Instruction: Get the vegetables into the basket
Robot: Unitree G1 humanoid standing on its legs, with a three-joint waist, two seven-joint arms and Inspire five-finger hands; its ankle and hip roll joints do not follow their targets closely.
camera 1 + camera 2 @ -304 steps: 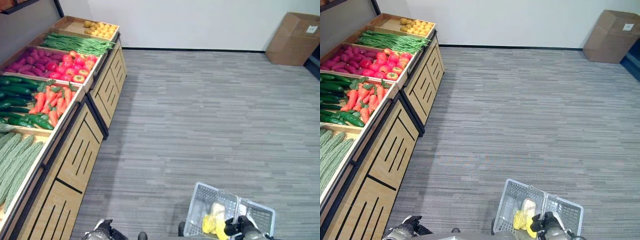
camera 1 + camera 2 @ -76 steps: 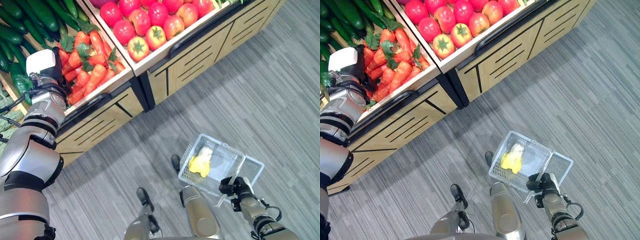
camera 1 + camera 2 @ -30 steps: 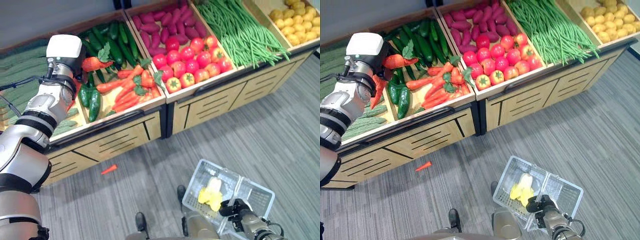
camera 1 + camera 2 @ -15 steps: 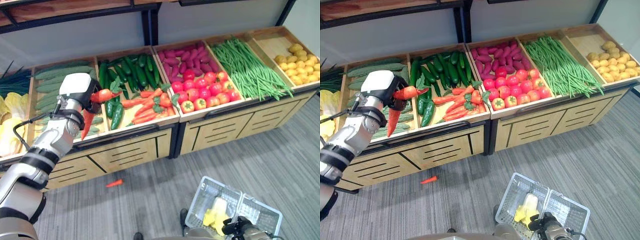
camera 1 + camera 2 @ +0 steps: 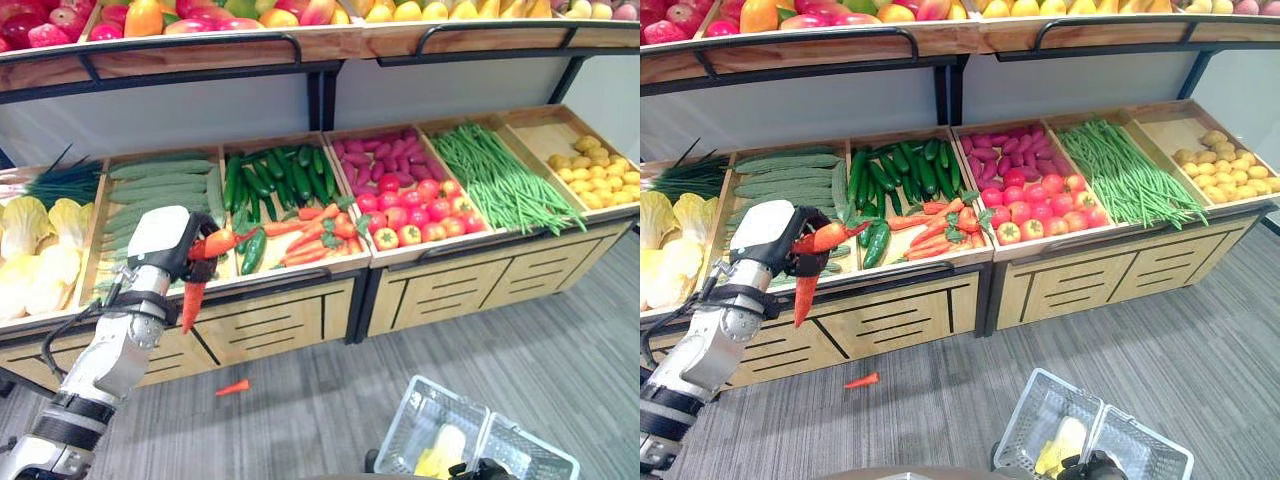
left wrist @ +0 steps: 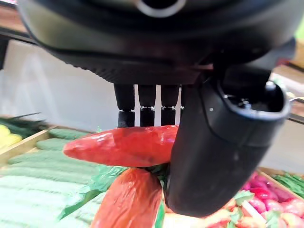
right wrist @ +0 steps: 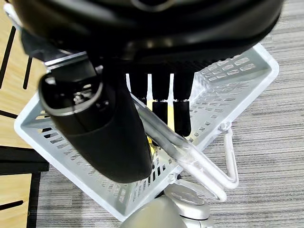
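Observation:
My left hand (image 5: 165, 243) is shut on two orange carrots in front of the shelf's edge. One carrot (image 5: 212, 243) lies crosswise in the grip and the other (image 5: 192, 303) hangs point down; the left wrist view shows the thumb (image 6: 213, 152) pressing the crosswise carrot (image 6: 123, 145) against the fingers. A third carrot (image 5: 233, 387) lies on the floor below the shelf. My right hand (image 7: 104, 137) is shut on the clear handle (image 7: 185, 152) of the light grey plastic basket (image 5: 408, 412), which hangs low at the right with a yellow vegetable (image 5: 443, 455) inside.
The wooden shelf holds a carrot bin (image 5: 310, 235), dark green cucumbers (image 5: 270, 175), tomatoes (image 5: 405, 212), green beans (image 5: 495, 175), potatoes (image 5: 590, 165) and pale cabbages (image 5: 35, 250). An upper shelf (image 5: 300, 40) with fruit overhangs it. Grey carpet (image 5: 560, 340) lies in front.
The camera has tilted up, so the upper shelf is in sight. My left hand, still holding both carrots, has drawn back a little from the bins. The floor carrot has stayed put.

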